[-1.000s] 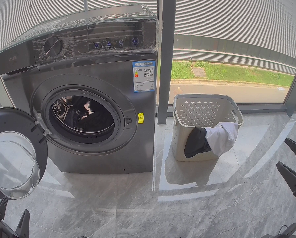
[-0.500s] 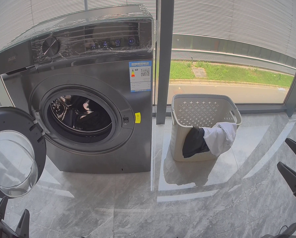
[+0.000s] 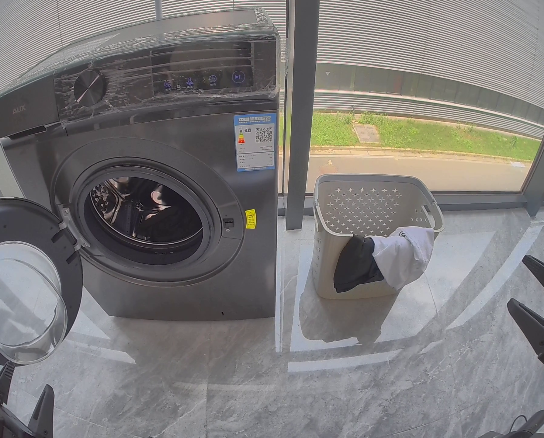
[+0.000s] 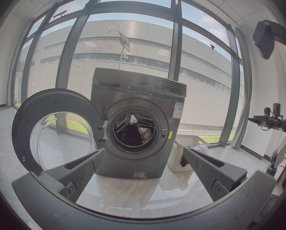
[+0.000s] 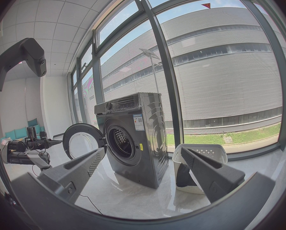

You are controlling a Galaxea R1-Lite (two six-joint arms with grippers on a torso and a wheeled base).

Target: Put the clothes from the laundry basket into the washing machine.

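Right pincer [image 3: 536, 302] sits at the near right edge, jaws spread, holding nothing. Left pincer [image 3: 22, 396] is at the near left corner, likewise spread and empty, low beside the swung-open door [image 3: 28, 275]. We see the laundry basket [image 3: 328, 257] standing on the floor [image 3: 345, 390] just right of the washing machine [image 3: 180, 123], by the window. Two pieces hang over its near rim: a black garment [image 3: 356, 263] on the left and a white garment [image 3: 405, 253] touching it on the right. Both drape down the outer wall, so their long axis runs top to bottom along that wall. From the right pincer the clothes lie far and to the left, well apart; from the left pincer they lie far and to the right, farther off. We judge the right arm the nearer one for a pick, with the white piece closest to it. The drum [image 3: 144, 217] mouth is open and faces near, with a dark item [image 3: 168, 221] inside. We judge no basket piece is in hand yet, so a reach to the basket's near rim comes next, then a carry leftward to the drum.
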